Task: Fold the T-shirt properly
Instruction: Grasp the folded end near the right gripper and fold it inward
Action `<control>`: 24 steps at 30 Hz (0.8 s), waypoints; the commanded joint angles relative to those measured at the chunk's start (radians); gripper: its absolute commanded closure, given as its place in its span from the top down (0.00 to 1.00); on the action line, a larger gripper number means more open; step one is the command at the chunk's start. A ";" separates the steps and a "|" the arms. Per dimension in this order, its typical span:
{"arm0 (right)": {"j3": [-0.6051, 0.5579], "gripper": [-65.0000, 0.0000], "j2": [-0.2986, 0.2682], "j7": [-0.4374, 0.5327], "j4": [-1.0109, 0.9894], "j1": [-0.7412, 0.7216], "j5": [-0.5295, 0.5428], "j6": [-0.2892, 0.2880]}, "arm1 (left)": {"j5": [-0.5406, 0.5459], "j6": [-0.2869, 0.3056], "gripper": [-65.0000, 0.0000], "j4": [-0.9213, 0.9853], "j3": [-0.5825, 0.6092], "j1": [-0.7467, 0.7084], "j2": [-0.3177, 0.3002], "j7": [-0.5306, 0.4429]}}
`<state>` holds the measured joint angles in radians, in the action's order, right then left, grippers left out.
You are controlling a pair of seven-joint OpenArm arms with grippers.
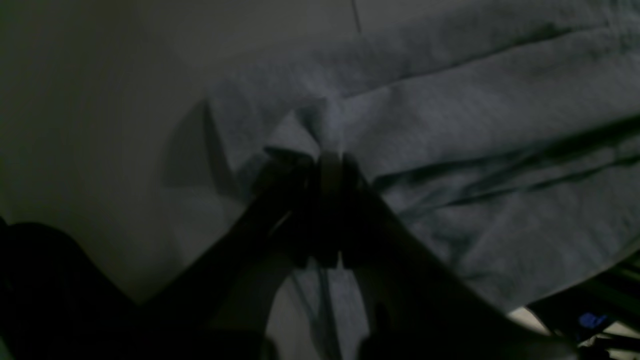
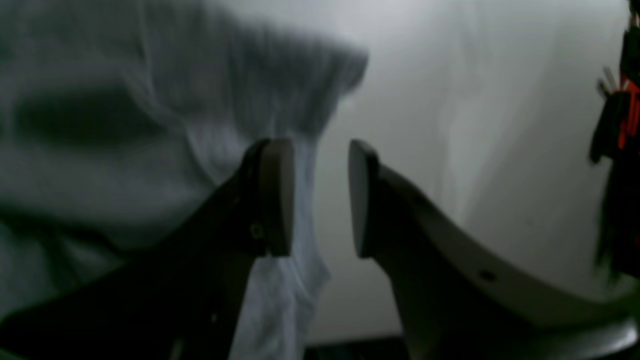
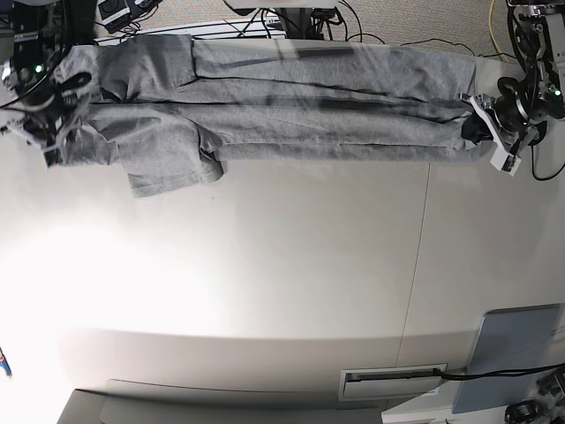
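Observation:
The heather-grey T-shirt (image 3: 291,110) lies stretched in a long band across the far side of the white table (image 3: 291,265), with one sleeve (image 3: 172,172) hanging out toward the middle. At the band's right end my left gripper (image 3: 481,125) is shut on a pinched fold of the cloth (image 1: 320,125), its dark fingers (image 1: 330,165) pressed together. My right gripper (image 2: 320,195) is at the left end (image 3: 53,132) with its pads (image 2: 277,195) apart. A strip of T-shirt cloth (image 2: 302,210) hangs loose beside the left pad.
A flat grey-blue pad (image 3: 516,353) lies at the near right corner beside a white slotted fixture (image 3: 393,380). Cables (image 3: 300,18) run behind the table's far edge. A table seam (image 3: 422,256) runs front to back. Dark gear with an orange part (image 2: 631,115) stands by the right gripper.

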<state>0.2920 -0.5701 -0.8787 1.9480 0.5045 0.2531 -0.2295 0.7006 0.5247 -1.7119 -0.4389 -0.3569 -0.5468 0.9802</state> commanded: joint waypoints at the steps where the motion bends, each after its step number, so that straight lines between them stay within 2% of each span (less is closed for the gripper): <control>1: 0.010 0.29 -0.017 0.021 0.014 -0.026 -0.007 0.022 | 0.011 -0.003 0.00 -0.020 -0.010 0.002 -0.021 0.000; 6: 0.008 0.29 0.052 0.023 -0.053 -0.185 0.019 0.031 | 0.011 0.000 0.00 -0.020 -0.010 -0.004 -0.017 -0.002; 10: 0.001 0.29 0.122 0.006 -0.172 -0.333 0.091 -0.035 | 0.008 -0.001 0.36 -0.020 -0.010 -0.022 -0.016 -0.031; 12: -0.022 0.29 0.152 -0.025 -0.238 -0.402 0.118 -0.063 | -0.001 -0.005 0.49 -0.019 -0.010 -0.029 -0.015 -0.037; 13: -0.041 0.29 0.164 -0.042 -0.274 -0.436 0.128 -0.073 | -0.009 -0.004 0.51 -0.019 -0.010 -0.029 -0.014 -0.037; 19: -0.236 0.29 0.179 -0.071 -0.478 -0.596 0.132 -0.073 | -0.016 -0.008 0.52 -0.019 -0.010 -0.028 -0.013 -0.037; 24: -0.348 0.29 0.180 -0.117 -0.581 -0.664 0.104 -0.042 | -0.016 -0.008 0.52 -0.019 -0.010 -0.028 -0.013 -0.037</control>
<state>-0.0586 -0.3794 -0.9909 1.3613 -0.1501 0.3653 -0.2771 0.6739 0.5205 -1.7168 -0.4400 -0.3878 -0.5407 0.9569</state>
